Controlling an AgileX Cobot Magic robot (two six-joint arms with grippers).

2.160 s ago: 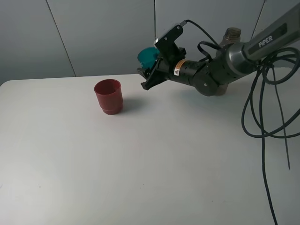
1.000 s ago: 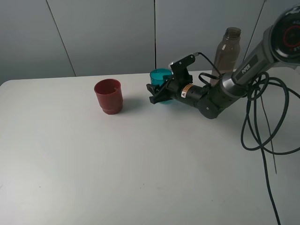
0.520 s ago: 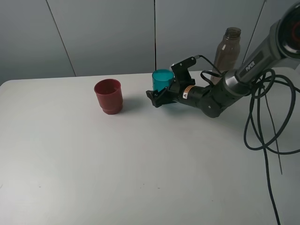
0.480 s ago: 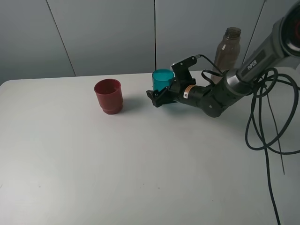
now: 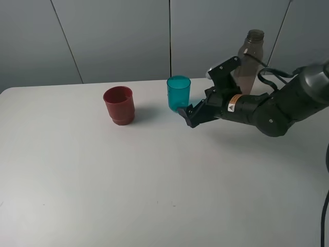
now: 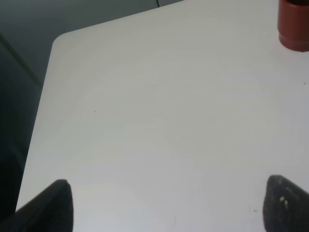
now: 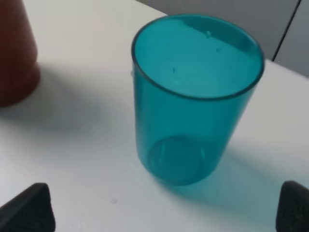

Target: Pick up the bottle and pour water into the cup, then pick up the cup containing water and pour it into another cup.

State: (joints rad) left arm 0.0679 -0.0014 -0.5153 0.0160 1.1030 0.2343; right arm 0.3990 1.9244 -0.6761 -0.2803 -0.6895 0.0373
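The right gripper (image 5: 188,116) has just let go of the teal tumbler (image 5: 178,92): a second ago its fingers were closed around the cup's lower wall, and now they are spread wide and drawn back to the side of the tumbler away from the red cup (image 5: 119,105), holding nothing. In the right wrist view the teal tumbler (image 7: 195,94) stands upright on the white table (image 7: 87,164), clear of both dark fingertips (image 7: 28,208), which sit at the frame's two lower corners. No water is discernible inside the tumbler. The red cup stands upright, well apart from the tumbler and on its far side from the arm. The smoky bottle (image 5: 249,56) stands upright behind the right arm, on the tumbler's opposite side from the red cup. The left gripper (image 6: 164,205) hangs over bare table with its fingertips wide apart, empty; only the base of the red cup (image 6: 293,28) shows in its view. Judged from the tumbler set back down after being carried high beside the red cup, the second pour appears complete and the task close to its end.
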